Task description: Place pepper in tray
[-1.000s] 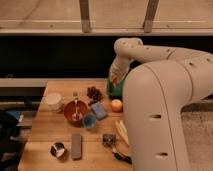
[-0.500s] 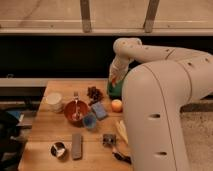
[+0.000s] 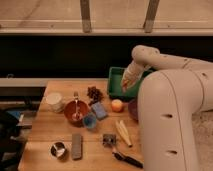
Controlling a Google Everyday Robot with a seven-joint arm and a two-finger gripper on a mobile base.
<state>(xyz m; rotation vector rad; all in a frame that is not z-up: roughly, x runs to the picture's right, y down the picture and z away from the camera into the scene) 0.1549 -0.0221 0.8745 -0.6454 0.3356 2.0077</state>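
The green tray (image 3: 114,84) stands at the back right of the wooden table. My gripper (image 3: 125,85) hangs at the end of the white arm, over the tray's inside, a little left of its middle. I cannot make out the red-orange pepper; it may be hidden at the gripper. The arm's large white body covers the tray's right end.
An orange fruit (image 3: 117,105) lies just in front of the tray, and a purple bowl (image 3: 133,110) is partly hidden by the arm. A brown bowl with a spoon (image 3: 76,111), a white cup (image 3: 55,100), a blue sponge (image 3: 99,110), pale yellow strips (image 3: 123,133), a metal can (image 3: 58,149) and a black-handled tool (image 3: 128,159) are also on the table.
My gripper has dropped slightly lower over the tray. Nothing on the table has moved.
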